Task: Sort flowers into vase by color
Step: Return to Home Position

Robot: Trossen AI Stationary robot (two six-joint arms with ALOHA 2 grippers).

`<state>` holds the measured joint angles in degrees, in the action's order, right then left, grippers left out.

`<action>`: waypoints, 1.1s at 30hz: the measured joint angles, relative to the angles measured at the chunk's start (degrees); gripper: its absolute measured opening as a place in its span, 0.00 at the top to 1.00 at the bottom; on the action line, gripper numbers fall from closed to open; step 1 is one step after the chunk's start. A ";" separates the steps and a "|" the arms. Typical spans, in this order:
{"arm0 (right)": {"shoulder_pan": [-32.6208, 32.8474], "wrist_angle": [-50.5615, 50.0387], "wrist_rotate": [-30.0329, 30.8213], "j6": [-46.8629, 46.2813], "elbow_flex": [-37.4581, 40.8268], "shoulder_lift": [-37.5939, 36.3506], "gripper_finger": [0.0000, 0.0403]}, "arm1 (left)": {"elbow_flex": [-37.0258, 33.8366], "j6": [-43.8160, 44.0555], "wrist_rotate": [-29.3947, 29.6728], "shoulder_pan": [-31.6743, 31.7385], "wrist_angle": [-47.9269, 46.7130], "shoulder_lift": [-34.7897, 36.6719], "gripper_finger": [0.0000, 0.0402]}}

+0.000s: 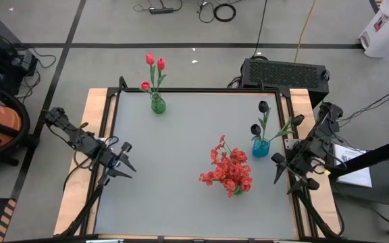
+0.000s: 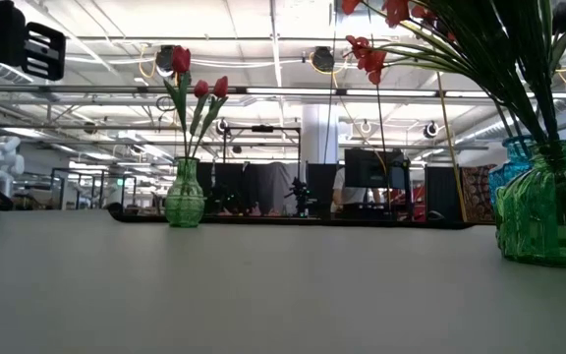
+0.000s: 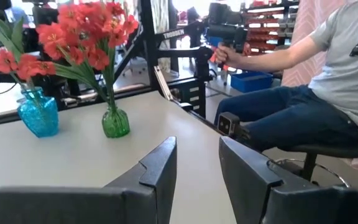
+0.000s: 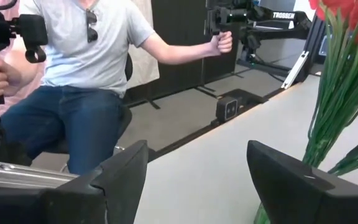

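- At the counter's (image 1: 181, 135) two side edges, we see both arms standing apart from the flowers. The left arm (image 1: 80, 138) has the left jaws released and empty, and the right arm (image 1: 316, 143) has the right jaws spread wide, gripping nothing.
- The flowers all stand sorted: red tulips (image 1: 155, 64) in the far green vase (image 1: 157, 105), black tulips (image 1: 263, 106) in the blue vase (image 1: 260, 148), and the bunch of red blossoms (image 1: 228, 170) in the near green vase (image 2: 548, 211), just beside the blue one.
- We judge the sorting done; only the retreat home remains.
- The risk lies on the right. A leaf of the black tulips reaches toward the right arm, and a careless swing could snag it and tip the blue vase into its neighbour.
- The blossom bunch looks top-heavy, so a nudge might topple it.
- The counter is smooth and pale grey with wooden side strips, so little would stop a vase from sliding.
- Beyond it, a seated person (image 4: 86, 43) holds a dark handle in a bright workshop hall with racks and floor cables.
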<state>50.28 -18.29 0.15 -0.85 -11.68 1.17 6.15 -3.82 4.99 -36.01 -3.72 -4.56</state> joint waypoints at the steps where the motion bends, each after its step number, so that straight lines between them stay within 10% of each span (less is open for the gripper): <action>1: 0.00 -0.15 -0.01 0.11 0.00 -0.02 0.34 | 0.00 -0.06 0.13 0.00 -0.95 1.12 0.68; 33: -0.07 -6.10 21.95 -0.06 0.07 0.00 0.34 | 0.07 -1.14 9.35 0.04 -7.75 4.53 0.68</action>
<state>50.22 -24.38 22.10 -0.91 -11.62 1.17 6.22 -4.96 14.35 -35.97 -11.46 -0.03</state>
